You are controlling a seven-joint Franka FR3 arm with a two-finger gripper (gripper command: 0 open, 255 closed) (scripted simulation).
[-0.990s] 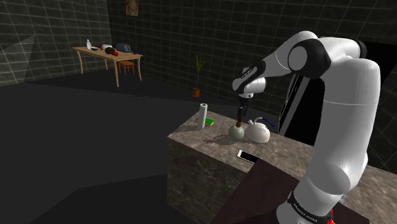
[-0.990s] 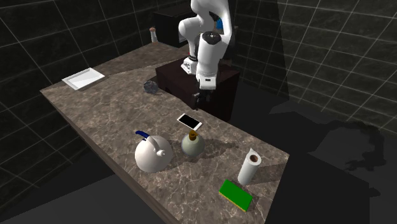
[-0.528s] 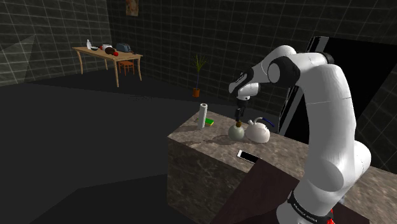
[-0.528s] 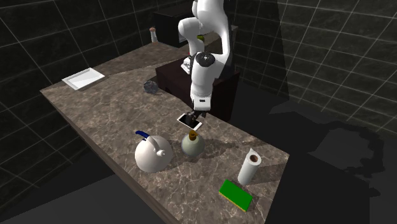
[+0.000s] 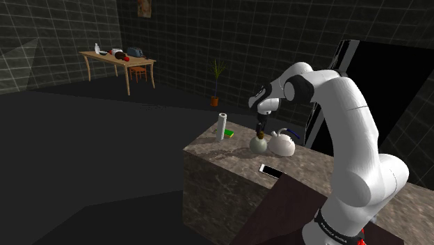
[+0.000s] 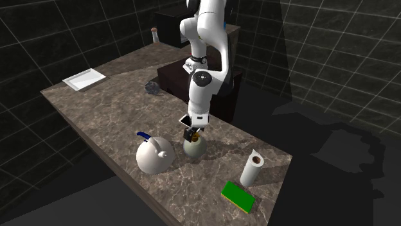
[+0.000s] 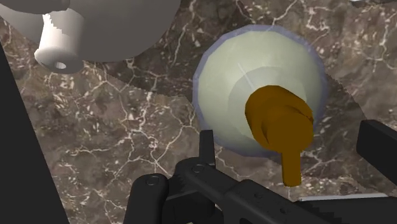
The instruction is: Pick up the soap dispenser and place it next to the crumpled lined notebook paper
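Observation:
The soap dispenser (image 6: pixel 195 148) is a round pale bottle with a brown pump, standing upright on the marble counter (image 6: pixel 115 115) beside a white teapot (image 6: pixel 154 156). It also appears in the shoulder view (image 5: pixel 258 143). My gripper (image 6: pixel 191 134) hangs straight down over it, level with the pump. In the wrist view the gripper (image 7: pixel 292 145) is open, and the brown pump (image 7: pixel 280 121) lies between fingers that stand apart from it. The crumpled paper (image 6: pixel 152 88) is a small grey ball further back on the counter, near the stand.
A phone (image 5: pixel 271 170) lies on the counter by the stand. A paper towel roll (image 6: pixel 252 169) and a flat green object (image 6: pixel 238 196) sit near the counter's end. A white tray (image 6: pixel 84 79) lies at the far corner. The teapot (image 7: pixel 108 25) stands close beside the dispenser.
The arm has stretched out and lowered the gripper from above the phone down onto the dispenser's pump. The dispenser and the other objects have not moved.

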